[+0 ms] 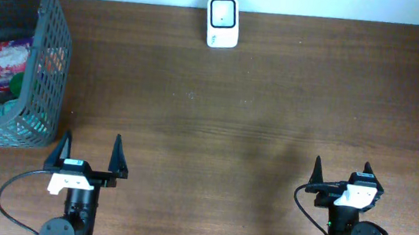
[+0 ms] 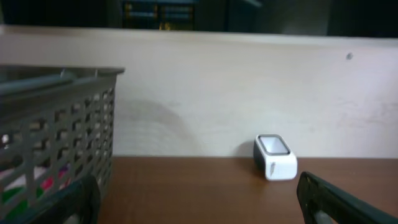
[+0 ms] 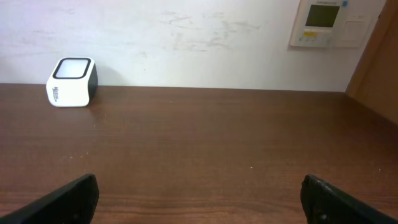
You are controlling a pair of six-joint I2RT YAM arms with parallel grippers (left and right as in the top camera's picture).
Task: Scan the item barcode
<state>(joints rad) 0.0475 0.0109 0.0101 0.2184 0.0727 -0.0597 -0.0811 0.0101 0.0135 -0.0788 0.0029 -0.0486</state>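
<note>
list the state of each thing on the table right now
basket, upright, holding items
scanner, standing at the table's far edge, untouched
left gripper, open, empty
right gripper, open, empty

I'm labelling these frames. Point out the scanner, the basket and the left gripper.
scanner (image 1: 223, 22), overhead view, its white top face.
basket (image 1: 50, 68), overhead view, its right side wall.
left gripper (image 1: 91, 140), overhead view, midway between its fingertips.

Grey basket (image 2: 62, 124) left; white scanner (image 2: 275, 157) by wall (image 2: 217, 93); fingers (image 2: 329, 200) spread.
</note>
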